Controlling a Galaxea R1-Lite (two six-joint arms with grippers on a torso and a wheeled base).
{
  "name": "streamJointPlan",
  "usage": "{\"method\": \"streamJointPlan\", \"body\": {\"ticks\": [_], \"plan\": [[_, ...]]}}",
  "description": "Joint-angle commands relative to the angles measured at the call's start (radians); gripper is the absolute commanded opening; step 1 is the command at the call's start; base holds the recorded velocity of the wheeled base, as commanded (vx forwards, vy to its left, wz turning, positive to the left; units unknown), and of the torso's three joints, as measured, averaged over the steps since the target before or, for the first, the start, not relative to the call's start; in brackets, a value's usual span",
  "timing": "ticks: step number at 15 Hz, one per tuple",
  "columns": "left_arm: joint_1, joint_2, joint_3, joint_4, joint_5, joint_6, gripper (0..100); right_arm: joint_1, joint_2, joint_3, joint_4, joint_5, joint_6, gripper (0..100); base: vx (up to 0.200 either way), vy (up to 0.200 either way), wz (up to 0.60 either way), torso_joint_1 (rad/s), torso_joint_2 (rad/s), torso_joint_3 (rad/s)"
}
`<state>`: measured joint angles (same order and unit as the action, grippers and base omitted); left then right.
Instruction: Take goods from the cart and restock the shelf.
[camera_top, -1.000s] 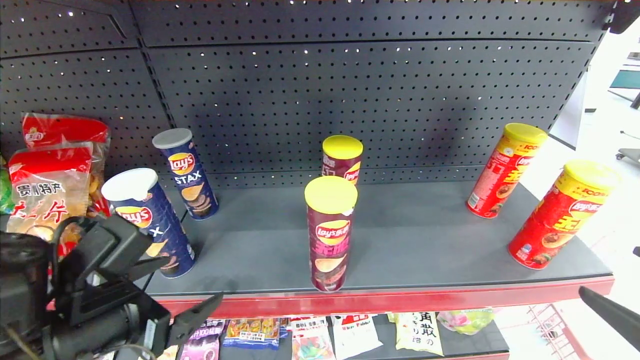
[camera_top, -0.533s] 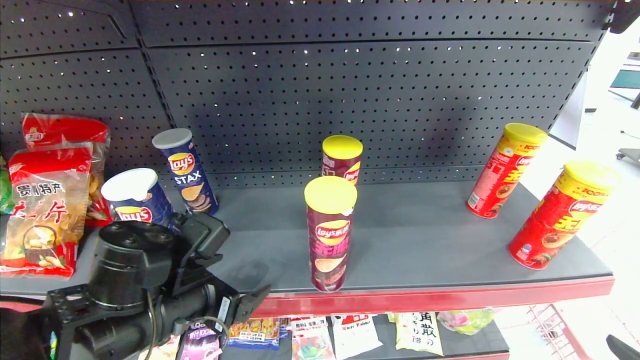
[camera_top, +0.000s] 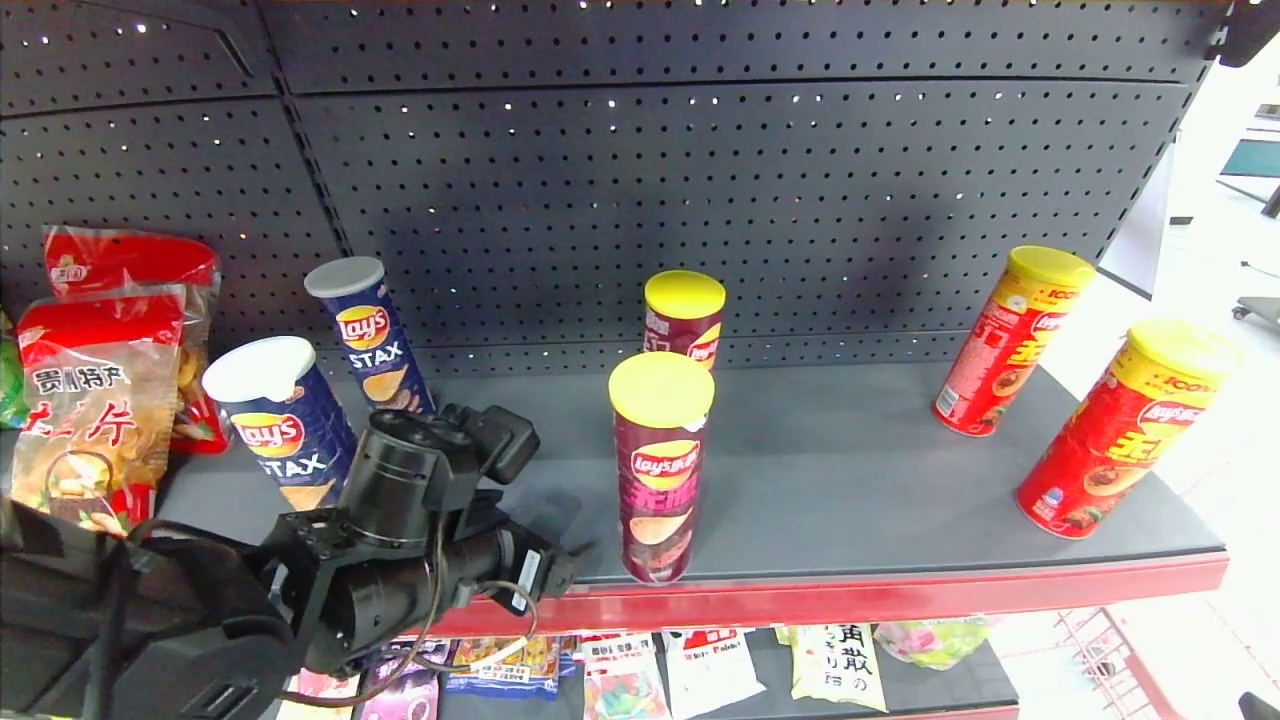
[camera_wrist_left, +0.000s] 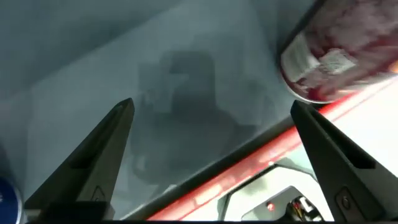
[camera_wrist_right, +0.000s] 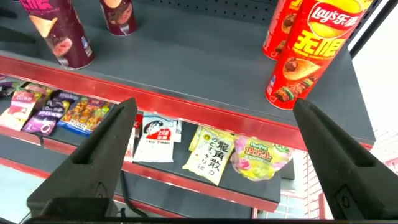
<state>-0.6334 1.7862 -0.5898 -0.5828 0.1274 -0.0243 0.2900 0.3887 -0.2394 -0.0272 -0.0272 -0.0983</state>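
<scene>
– Cans on the shelf (camera_top: 850, 480): which way do they point?

– All six stand on their bases, lids up, long axis up and down. Two are blue, at the left: the front blue can (camera_top: 285, 430) nearer the edge, the rear blue can (camera_top: 370, 335) by the pegboard back (camera_top: 700, 200). Two are maroon, in the middle and one behind the other: the front maroon can (camera_top: 660, 470) right at the red front edge, the rear maroon can (camera_top: 685, 320) against the back. Two are red, at the right end: the rear red can (camera_top: 1010, 340) and the front red can (camera_top: 1125, 430), well apart from the maroon pair.

– And the left gripper?

– The left gripper (camera_wrist_left: 211, 106) is over the shelf's front edge, between the front blue can and the front maroon can. Its fingers are spread wide with nothing between them. One fingertip is just beside the maroon can's base; whether it touches, I cannot tell.

– The other one?

– The right gripper (camera_wrist_right: 214, 102) is spread wide too and holds nothing. It hangs out in front of the shelf, with the packets (camera_wrist_right: 214, 152) on the lower shelf (camera_wrist_right: 161, 186) beneath it.

– Anything else up there?

– Snack bags (camera_top: 90, 400) at the far left, beside the blue cans.
</scene>
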Motion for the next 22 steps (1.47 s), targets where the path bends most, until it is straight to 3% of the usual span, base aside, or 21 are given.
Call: {"method": "streamJointPlan", "body": {"ticks": [1,6,22], "plan": [[-0.002,0.041,-0.027,0.001,0.008,0.0,100,0.0,-0.004,0.003,0.0,0.0,0.002,100,0.0,0.0,0.0,0.0,0.0,0.0],[-0.003,0.101,-0.111,0.001,0.017,0.0,100,0.0,-0.004,0.003,0.0,0.0,0.003,100,0.0,0.0,0.0,0.0,0.0,0.0],[-0.008,0.156,-0.183,0.0,0.029,0.0,100,-0.02,-0.004,0.009,0.001,0.0,0.014,100,0.0,0.0,0.0,0.0,0.0,0.0]]}}
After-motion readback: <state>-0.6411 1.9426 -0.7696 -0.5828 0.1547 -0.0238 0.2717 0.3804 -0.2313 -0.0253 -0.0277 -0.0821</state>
